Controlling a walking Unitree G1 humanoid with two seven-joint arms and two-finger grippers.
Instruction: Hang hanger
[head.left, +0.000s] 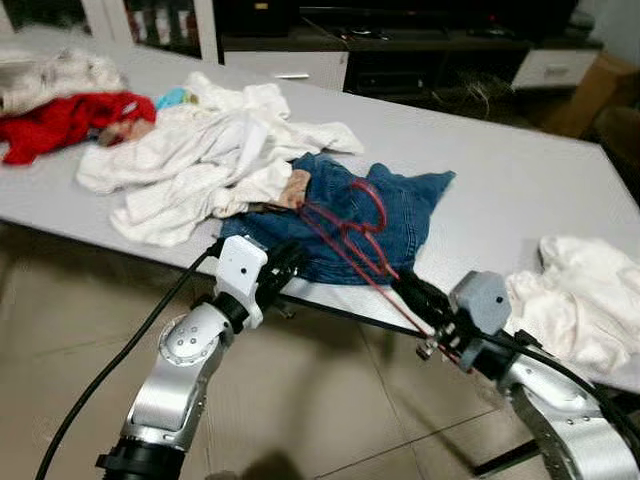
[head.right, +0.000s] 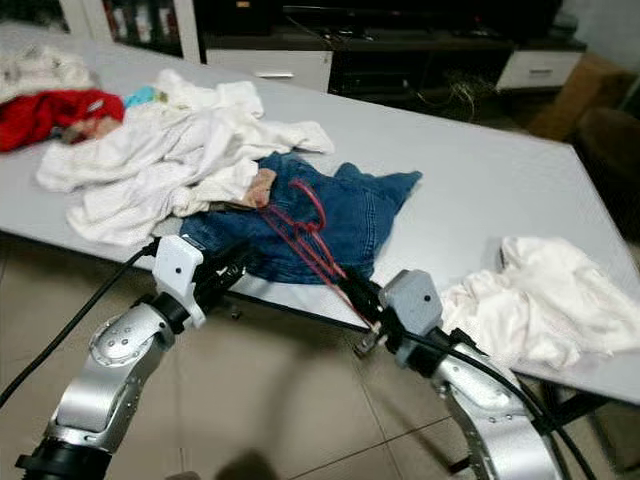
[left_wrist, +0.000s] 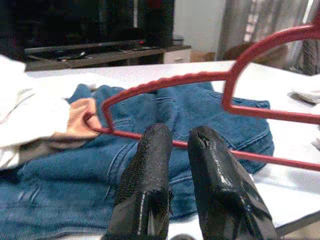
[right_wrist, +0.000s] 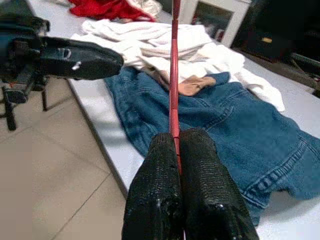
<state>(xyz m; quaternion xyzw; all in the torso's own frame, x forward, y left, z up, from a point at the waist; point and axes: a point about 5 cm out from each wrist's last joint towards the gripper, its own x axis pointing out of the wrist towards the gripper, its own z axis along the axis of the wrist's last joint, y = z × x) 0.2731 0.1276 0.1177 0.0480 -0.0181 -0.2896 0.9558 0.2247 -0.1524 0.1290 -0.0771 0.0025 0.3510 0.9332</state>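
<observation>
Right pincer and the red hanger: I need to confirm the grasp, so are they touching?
Touching. The right wrist view shows the right pincer with both fingers closed tight on the hanger bar, no gap either side.

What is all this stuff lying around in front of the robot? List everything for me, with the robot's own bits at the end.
Table: one, pale grey, spanning the scene.
Hanger: one, red, over the jeans, one end pinched by the right gripper.
Jeans: one pair, blue, crumpled at the table's near edge.
White clothes pile: one heap, left of the jeans, overlapping them.
White garment: one, at the table's right near edge.
Red garment: one, far left on the table.
TV cabinet: one, dark, behind the table.
Floor: beige tiles.
Left gripper: black fingers slightly apart, at the table edge by the jeans.
Right gripper: black fingers shut on the hanger.
</observation>
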